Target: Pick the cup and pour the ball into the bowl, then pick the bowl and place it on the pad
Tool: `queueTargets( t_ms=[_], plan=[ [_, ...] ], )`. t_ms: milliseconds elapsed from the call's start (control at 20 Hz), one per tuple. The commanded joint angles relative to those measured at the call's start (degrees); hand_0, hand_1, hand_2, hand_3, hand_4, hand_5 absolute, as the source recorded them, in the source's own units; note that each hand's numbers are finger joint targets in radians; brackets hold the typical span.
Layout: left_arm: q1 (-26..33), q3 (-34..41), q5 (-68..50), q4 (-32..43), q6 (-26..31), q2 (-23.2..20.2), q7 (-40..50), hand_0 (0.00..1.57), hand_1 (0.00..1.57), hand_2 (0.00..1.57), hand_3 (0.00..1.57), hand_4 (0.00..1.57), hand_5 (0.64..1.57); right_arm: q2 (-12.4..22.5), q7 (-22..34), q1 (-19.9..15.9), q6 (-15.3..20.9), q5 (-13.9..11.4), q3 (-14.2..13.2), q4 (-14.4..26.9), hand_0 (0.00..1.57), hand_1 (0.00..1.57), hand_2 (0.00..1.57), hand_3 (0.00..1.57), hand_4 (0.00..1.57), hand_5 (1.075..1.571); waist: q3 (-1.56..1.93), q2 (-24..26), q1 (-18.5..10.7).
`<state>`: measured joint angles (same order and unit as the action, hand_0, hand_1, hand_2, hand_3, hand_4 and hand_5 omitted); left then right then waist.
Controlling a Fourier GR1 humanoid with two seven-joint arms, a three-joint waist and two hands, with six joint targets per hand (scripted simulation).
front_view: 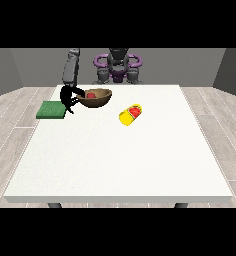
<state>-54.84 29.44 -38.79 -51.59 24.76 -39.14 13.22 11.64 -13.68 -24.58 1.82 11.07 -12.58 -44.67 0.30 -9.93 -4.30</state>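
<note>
A robot stood behind a white table (115,160) with one black hand (68,98), at the view's left, against the near-left rim of a brown bowl (96,98). A red ball (91,95) lay inside the bowl. The bowl appeared tilted, its left edge seemingly dipped toward the hand, tho whether it had cleared the tabletop could not be made out. Dark fingers reached over the rim, w/ others hanging below it, so the hand looked clamped on the bowl's edge.

The yellow cup (131,115) lay on its side near mid-table, well apart from the bowl, its red-lined mouth facing the robot. The pour looked done; the bowl's transfer was the step in hand. The green pad (51,110) sat at the table's left edge, just beside the hand, so the trip was short.

To do it well, the bowl would likely need levelling before travel, since a tilted bowl could let the ball roll out. A low, slow carry leftward, then a flat set-down w/ the base fully on the pad rather than straddling its edge, seemed the safer approach. The release should prob. come only once the bowl rested on the pad.

The other hand was not in view; only the arm at the view's left reached over the table.

No brands, labels or readable writing appeared on any obj.
</note>
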Motion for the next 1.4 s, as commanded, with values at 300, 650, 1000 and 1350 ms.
queueTargets(
  t_ms=[300,650,1000,1350],
  plan=[
    [3.8,1.8,-1.1,4.1,3.1,-3.7,-2.0,0.00,0.00,0.00,0.00,0.00,1.571,12.7,14.2,-5.7,-1.2,-3.2,0.5,-1.9,1.57,1.57,1.57,1.22,1.16,1.570,-0.31,1.0,5.0],
    [1.1,-0.4,-2.7,-3.2,-0.2,-1.6,-1.1,0.00,0.00,0.00,0.00,0.00,1.571,20.8,5.9,-7.3,-5.8,-1.2,-6.1,7.6,1.57,1.57,1.57,1.09,1.14,1.566,-0.21,-4.9,1.4],
    [-2.0,-2.5,-4.5,-11.1,-5.0,-0.9,2.3,0.00,0.00,0.00,0.00,0.00,1.571,28.3,-0.4,-8.6,-12.1,-1.5,-8.7,15.5,1.57,1.57,1.57,0.79,1.16,1.566,-0.15,-8.2,-0.3],
    [-3.5,-0.9,-8.6,-17.1,-4.6,-4.6,4.9,0.00,0.00,0.00,0.00,0.00,1.569,29.6,-2.7,-11.4,-12.4,2.3,-14.0,22.9,1.57,1.57,1.57,0.88,1.05,1.560,-0.11,-14.7,-2.4]
  ],
)
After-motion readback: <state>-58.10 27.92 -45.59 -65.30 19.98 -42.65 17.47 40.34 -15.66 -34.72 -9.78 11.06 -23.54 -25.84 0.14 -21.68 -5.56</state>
